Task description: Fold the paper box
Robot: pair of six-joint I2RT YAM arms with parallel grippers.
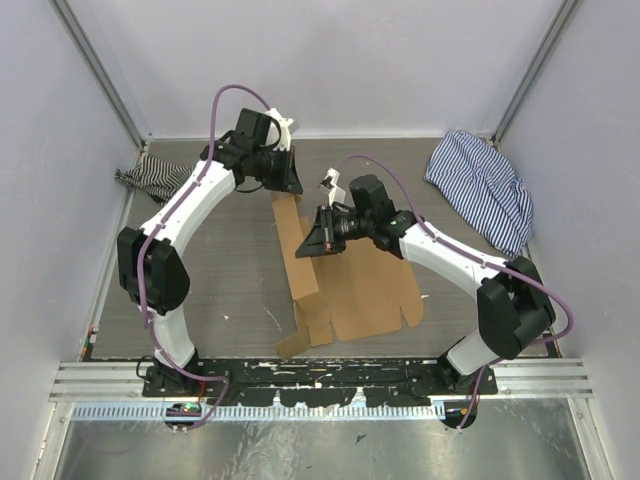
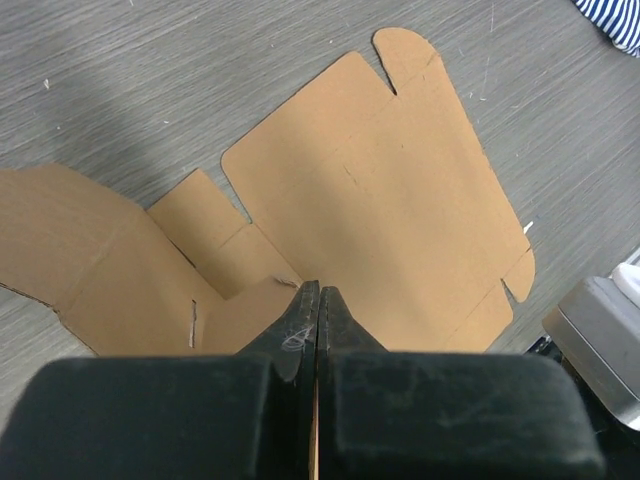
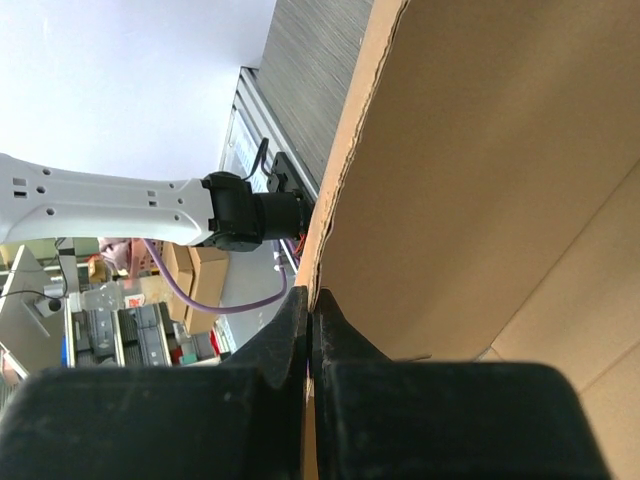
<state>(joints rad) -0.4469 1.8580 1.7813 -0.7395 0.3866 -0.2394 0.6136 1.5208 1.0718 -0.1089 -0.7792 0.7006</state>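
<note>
Both claws pinch the paper box.

The paper box fills the middle of the table with one side standing up, the left arm and right arm lean over it, a small striped cloth blocks the upper left, a big striped cloth blocks the upper right, and the bare gray at the lower left is open.

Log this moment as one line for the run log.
paper box: mostly flat | left gripper: shut on its far edge | right gripper: shut on raised panel
</note>
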